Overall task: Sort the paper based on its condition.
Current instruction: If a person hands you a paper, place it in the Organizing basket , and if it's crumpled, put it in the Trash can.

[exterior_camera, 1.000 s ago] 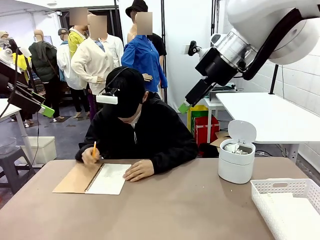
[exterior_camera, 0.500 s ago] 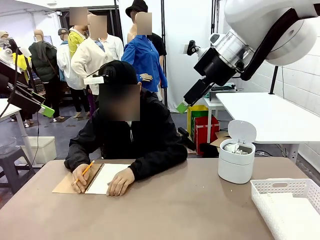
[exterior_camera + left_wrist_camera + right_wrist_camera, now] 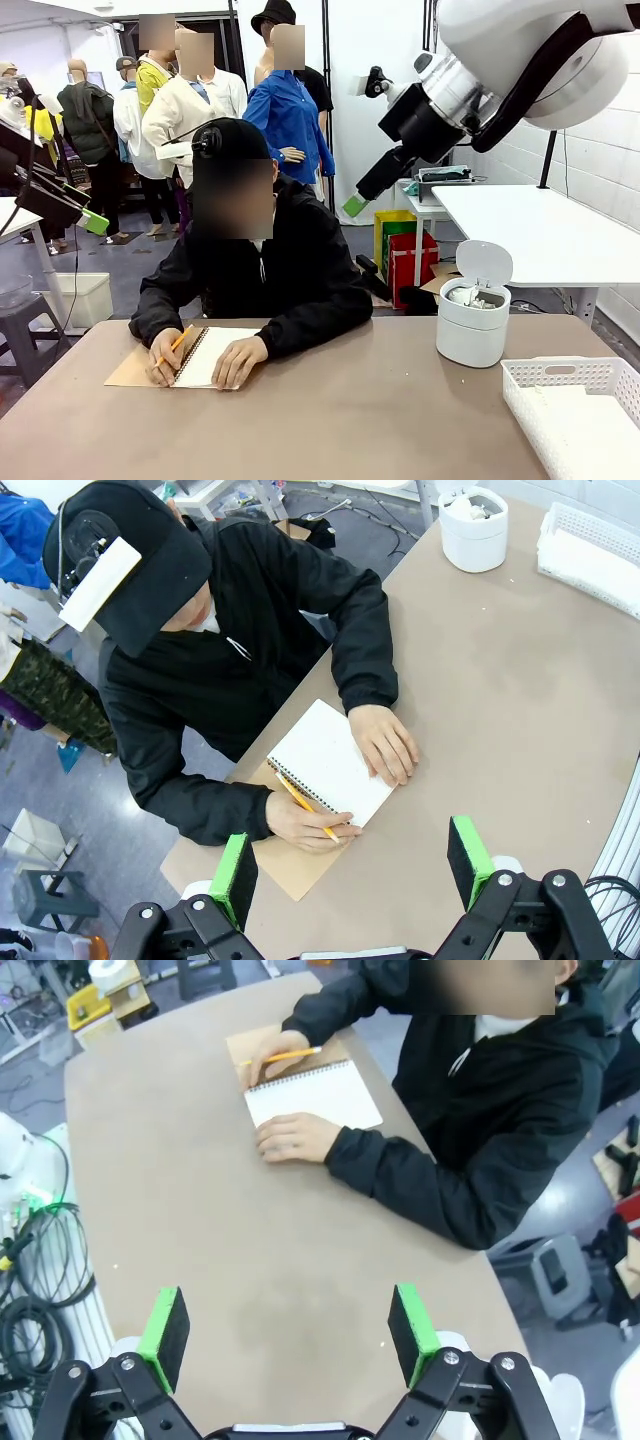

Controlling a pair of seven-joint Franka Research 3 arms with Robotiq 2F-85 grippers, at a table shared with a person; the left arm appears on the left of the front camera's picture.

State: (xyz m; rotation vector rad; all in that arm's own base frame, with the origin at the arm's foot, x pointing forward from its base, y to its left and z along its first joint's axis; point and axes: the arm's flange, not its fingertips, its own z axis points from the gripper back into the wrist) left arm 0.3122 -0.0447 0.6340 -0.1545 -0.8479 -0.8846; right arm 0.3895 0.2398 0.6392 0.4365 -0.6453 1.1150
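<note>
Crumpled white paper balls [image 3: 470, 296] lie inside the small white lidded bin [image 3: 470, 335], which also stands at the top of the left wrist view [image 3: 473, 525]. The person's spiral notebook [image 3: 205, 358] lies open at a white page [image 3: 325, 760] [image 3: 315, 1095], one hand flat on it and a yellow pencil [image 3: 172, 345] in the other. My right gripper [image 3: 352, 207] hangs high above the table's far side, open and empty [image 3: 288, 1335]. High at the left, my left gripper [image 3: 95, 222] is open with nothing in it [image 3: 352, 870].
A white slotted basket [image 3: 560, 375] stands at the front right corner, beside the bin. The person sits at the far edge, arms resting on the brown table [image 3: 340, 420]. Cables hang beside the table [image 3: 40, 1250].
The person has raised the head and kept a hand flat on the page. My right gripper has drifted slightly left and up.
</note>
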